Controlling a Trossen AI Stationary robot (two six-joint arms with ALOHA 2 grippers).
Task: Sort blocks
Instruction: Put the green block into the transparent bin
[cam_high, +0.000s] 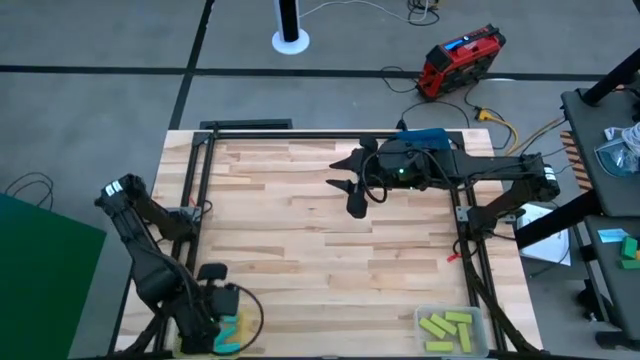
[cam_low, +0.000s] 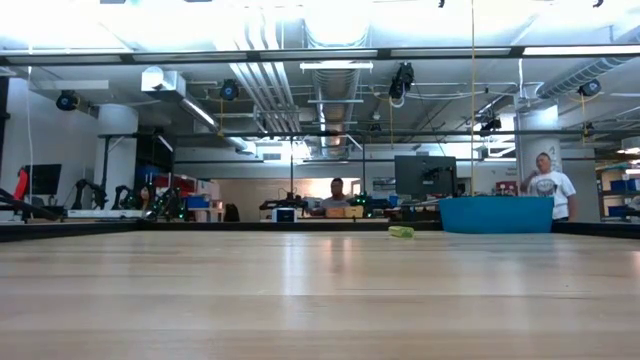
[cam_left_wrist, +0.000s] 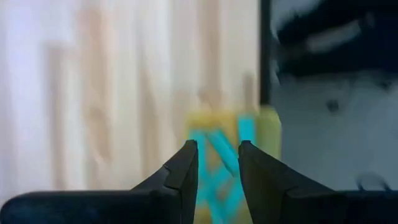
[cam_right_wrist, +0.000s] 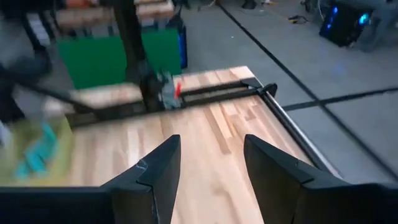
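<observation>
My left gripper (cam_left_wrist: 217, 152) hangs open at the table's near left corner, above a yellow tray (cam_high: 231, 345) that holds several cyan-blue blocks (cam_left_wrist: 219, 163); nothing sits between its fingers. My right gripper (cam_high: 346, 184) stands open over the middle of the table's far half, with only bare wood under it (cam_right_wrist: 211, 155). A clear tray (cam_high: 478, 318) at the near right corner holds several yellow-green blocks (cam_high: 446, 327). One yellow-green block (cam_low: 401, 231) lies flat on the table near its far edge, beside a blue tray (cam_low: 495, 213).
A black frame rail (cam_high: 192, 190) runs along the table's left side and another (cam_high: 462, 215) along its right. The wide middle of the wooden table (cam_high: 320, 260) shows nothing on it. People stand and sit in the room beyond the far edge.
</observation>
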